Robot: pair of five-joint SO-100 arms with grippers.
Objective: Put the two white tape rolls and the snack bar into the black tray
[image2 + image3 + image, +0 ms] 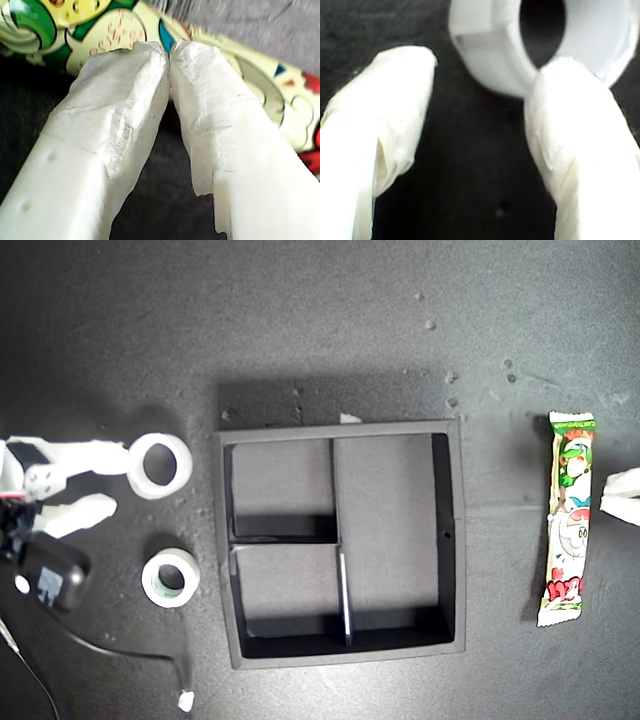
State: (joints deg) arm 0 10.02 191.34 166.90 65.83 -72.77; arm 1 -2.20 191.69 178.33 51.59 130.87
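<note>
**Both arms parked at their targets, nothing in the tray yet**

My first gripper [169, 50] has its fingers [120, 100] pressed together at the tips, nothing pinched between them, and they sit right over the snack bar [100, 25], which fills the background of the first wrist view. In the exterior view only a bit of white finger pokes in at the right edge, just beside the bar [567, 520]. The bar lies lengthwise on the dark table [300, 320], off to the exterior view's right of the black tray [455, 540] and clear of its wall.

My second gripper [482, 70] is spread wide. One finger [580, 125] overlaps the rim of the larger white tape roll [490, 55], the other hangs off to the side over bare table. In the exterior view that roll [159, 465] lies flat, left of the tray. The smaller roll with the greenish core [171, 577] lies flat below it in that view, near the tray's left wall but not touching.

All three tray compartments look bare.
</note>
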